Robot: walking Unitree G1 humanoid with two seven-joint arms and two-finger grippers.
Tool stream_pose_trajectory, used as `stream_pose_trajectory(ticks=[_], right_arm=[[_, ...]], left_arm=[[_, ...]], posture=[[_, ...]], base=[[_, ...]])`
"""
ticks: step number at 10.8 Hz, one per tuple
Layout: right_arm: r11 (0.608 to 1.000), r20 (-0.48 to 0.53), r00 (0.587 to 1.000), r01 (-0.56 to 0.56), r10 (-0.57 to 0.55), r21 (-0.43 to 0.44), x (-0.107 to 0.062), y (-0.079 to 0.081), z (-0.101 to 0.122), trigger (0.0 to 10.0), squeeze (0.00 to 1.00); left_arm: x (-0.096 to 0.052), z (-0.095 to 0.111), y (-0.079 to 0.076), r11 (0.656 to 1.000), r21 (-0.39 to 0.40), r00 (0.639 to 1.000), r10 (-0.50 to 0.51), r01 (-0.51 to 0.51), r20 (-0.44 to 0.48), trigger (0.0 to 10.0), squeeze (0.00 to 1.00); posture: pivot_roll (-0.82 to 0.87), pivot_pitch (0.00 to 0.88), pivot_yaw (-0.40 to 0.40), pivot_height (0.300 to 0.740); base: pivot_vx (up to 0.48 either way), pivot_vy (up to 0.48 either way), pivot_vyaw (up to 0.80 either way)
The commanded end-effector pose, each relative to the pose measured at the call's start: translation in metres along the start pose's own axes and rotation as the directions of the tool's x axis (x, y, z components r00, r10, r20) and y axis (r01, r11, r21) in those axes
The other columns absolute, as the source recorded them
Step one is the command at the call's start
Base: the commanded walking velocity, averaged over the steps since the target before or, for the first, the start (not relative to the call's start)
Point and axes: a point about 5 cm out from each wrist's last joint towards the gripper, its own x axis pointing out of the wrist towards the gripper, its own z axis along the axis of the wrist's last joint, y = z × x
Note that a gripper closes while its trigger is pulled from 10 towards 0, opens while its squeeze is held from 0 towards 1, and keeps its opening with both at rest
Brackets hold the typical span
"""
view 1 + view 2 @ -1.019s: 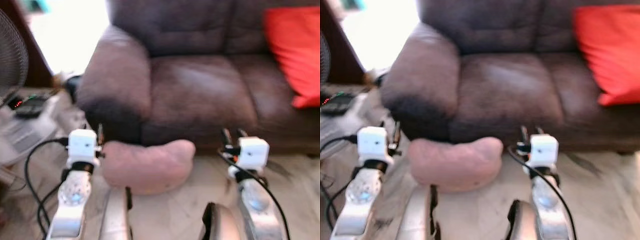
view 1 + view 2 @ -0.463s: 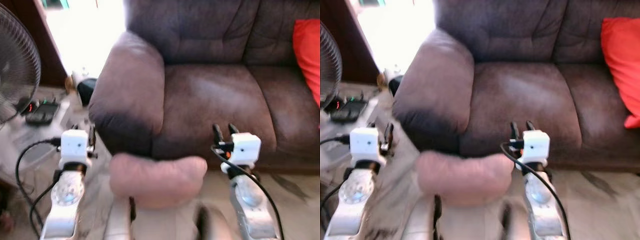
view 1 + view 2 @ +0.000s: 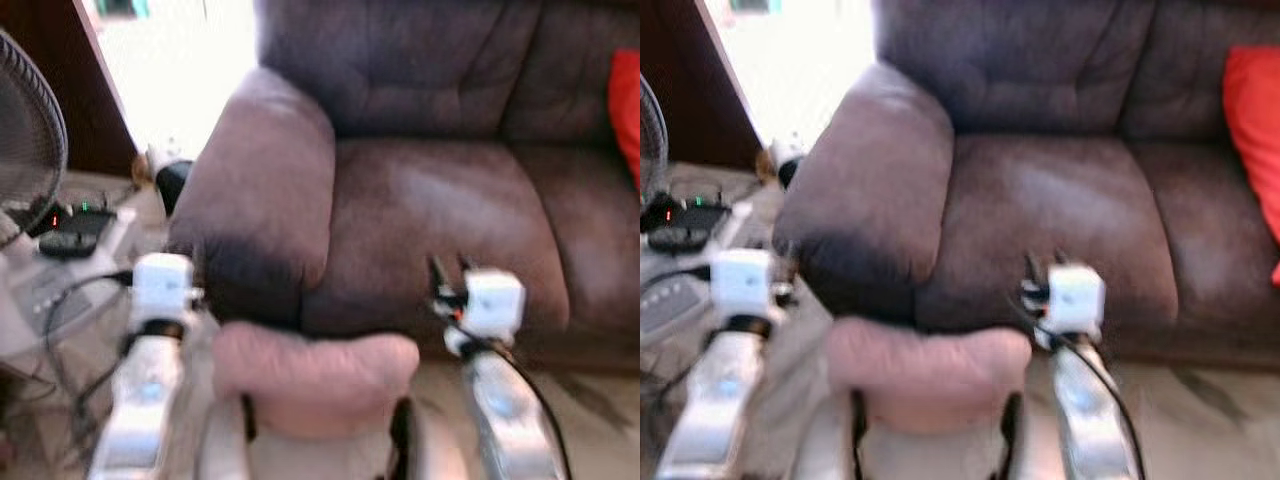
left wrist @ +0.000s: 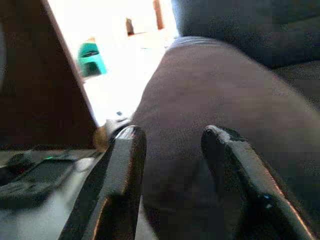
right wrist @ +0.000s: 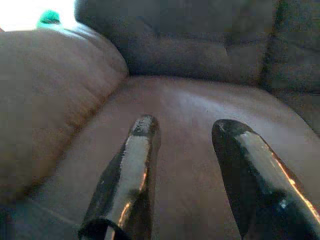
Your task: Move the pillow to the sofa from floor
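Left tool: 2 black fingers spread apart, nothing between them, aimed at the sofa's rounded armrest. Right tool: 2 black fingers likewise apart, gripping nothing, aimed over the seat cushion. Both silver arms raised in front of the sofa, one either side of the pillow; neither touches it.

Count: 1 pale pink soft fabric pillow, 1 dark brown leather sofa, 1 red cushion at the sofa's right end, 1 grey pedestal fan at far left, 1 small black device w/ lit red and green dots on a white stand by the fan, black cables trailing near the left arm.

Pillow: on the floor, pressed against the sofa's front below the armrest and the left part of the seat. Long axis runs left-right, parallel to the sofa front. Upper edge dips slightly mid-length; right end bulges a bit higher. Lower edge partly hidden by the robot's body.

Surface/room: pale marbled stone floor. Dark wooden panel left of the sofa. Very bright, washed-out opening behind the armrest; a small green object sits in that light, type unclear. Head views blurred.
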Motion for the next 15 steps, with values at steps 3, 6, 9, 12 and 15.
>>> stream_pose_trajectory(ticks=[3, 6, 9, 12, 15], right_arm=[[0.998, -0.347, 0.937, 0.051, -0.033, 0.043, -0.01, -0.006, -0.055, 10.0, 0.0], [0.981, -0.561, 0.825, 0.049, 0.066, 0.188, -0.001, 0.005, -0.086, 10.0, 0.0], [0.963, -0.625, 0.76, -0.005, 0.179, 0.27, 0.012, 0.013, -0.095, 10.0, 1.0], [0.942, -0.635, 0.739, 0.0, 0.225, 0.335, 0.018, 0.015, -0.097, 10.0, 1.0], [0.935, -0.599, 0.762, -0.022, 0.245, 0.355, 0.026, 0.016, -0.093, 10.0, 1.0]], left_arm=[[-0.001, -0.004, -0.001, 1.0, 0.012, 0.999, -0.023, 0.023, -0.027, 10.0, 0.0], [0.005, -0.001, -0.003, 0.999, 0.003, 0.999, -0.032, 0.033, -0.032, 10.0, 0.0], [0.002, -0.001, -0.004, 0.999, 0.005, 0.999, -0.036, 0.036, -0.039, 10.0, 0.0], [0.002, 0.001, -0.005, 0.999, 0.0, 0.999, -0.035, 0.035, -0.039, 10.0, 0.0], [0.002, 0.002, -0.006, 1.0, -0.011, 0.999, -0.026, 0.025, -0.042, 10.0, 0.0]], posture=[[0.06, 0.091, -0.024, 0.54], [0.07, 0.11, -0.03, 0.54], [0.09, 0.129, -0.046, 0.54], [0.1, 0.149, -0.06, 0.54], [0.11, 0.164, -0.063, 0.54]], base=[[0.0, 0.0, 0.0], [0.0, 0.0, 0.0], [0.0, 0.0, 0.0], [0.0, 0.0, 0.0], [0.0, 0.0, 0.0]])
